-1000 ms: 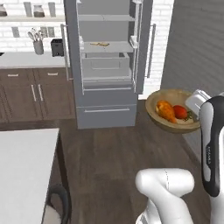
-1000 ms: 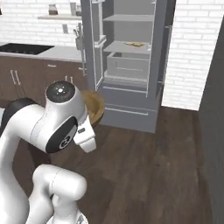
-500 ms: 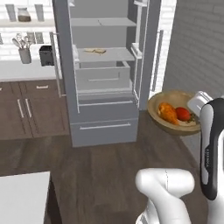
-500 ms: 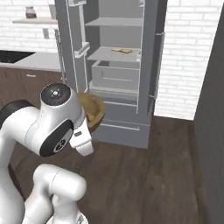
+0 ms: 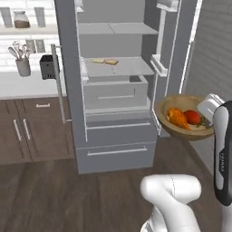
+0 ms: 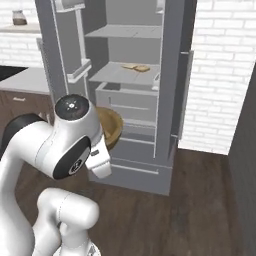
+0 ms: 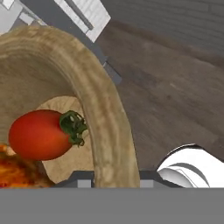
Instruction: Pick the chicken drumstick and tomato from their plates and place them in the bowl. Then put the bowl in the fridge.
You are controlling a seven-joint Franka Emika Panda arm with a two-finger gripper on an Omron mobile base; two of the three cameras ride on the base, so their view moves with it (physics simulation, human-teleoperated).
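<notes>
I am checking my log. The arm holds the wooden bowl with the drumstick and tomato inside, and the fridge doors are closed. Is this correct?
Not quite: the fridge doors are open, as the left base view shows, with its shelves visible. The rest holds: the bowl is held up with the drumstick and tomato inside.

Dark wood plank floor (image 5: 54, 199) across the lower frame. White brick wall (image 6: 220, 75) at upper right of the right base view. Dark brown cabinets (image 5: 27, 131) at left under a pale counter (image 5: 27, 86), carrying a utensil holder (image 5: 22, 67). Jar (image 5: 20, 19) on the upper-left shelf.
</notes>
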